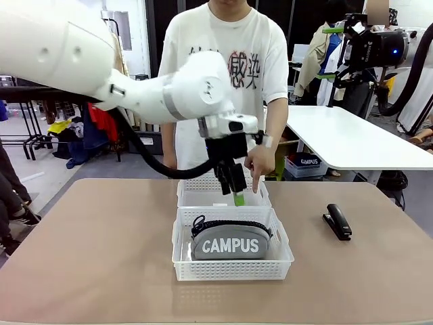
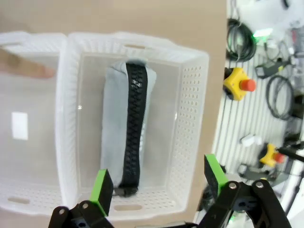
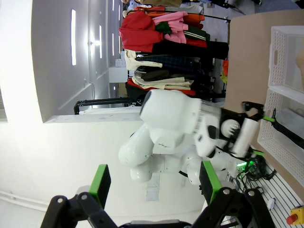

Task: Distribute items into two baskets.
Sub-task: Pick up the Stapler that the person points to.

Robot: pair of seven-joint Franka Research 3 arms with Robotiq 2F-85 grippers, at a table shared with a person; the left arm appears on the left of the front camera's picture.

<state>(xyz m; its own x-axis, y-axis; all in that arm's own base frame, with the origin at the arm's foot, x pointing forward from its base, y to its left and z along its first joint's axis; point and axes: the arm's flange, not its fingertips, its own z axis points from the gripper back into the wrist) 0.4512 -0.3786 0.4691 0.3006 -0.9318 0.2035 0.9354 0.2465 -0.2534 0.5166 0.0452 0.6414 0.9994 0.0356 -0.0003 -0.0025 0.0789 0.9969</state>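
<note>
Tan surface [image 1: 101, 257], grey pouch [image 1: 230, 245] lettered "CAMPUS" in near basket [image 1: 233, 272], black stapler [image 1: 337, 221] apart, left hand [image 1: 235, 193] released, right hand [image 3: 153, 180] released

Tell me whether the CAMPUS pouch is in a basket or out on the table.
In: the CAMPUS pouch lies inside the near basket, zipper on top, with the basket's walls around it.

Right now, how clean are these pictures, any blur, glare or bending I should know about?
Front view: evenly lit and sharp, the pouch lettering reads clearly. Left wrist view: the white baskets look washed out, their rims bow from the wide lens, and the person's finger is blurred. Right wrist view: rolled sideways, with the pale wall glaring bright.
</note>
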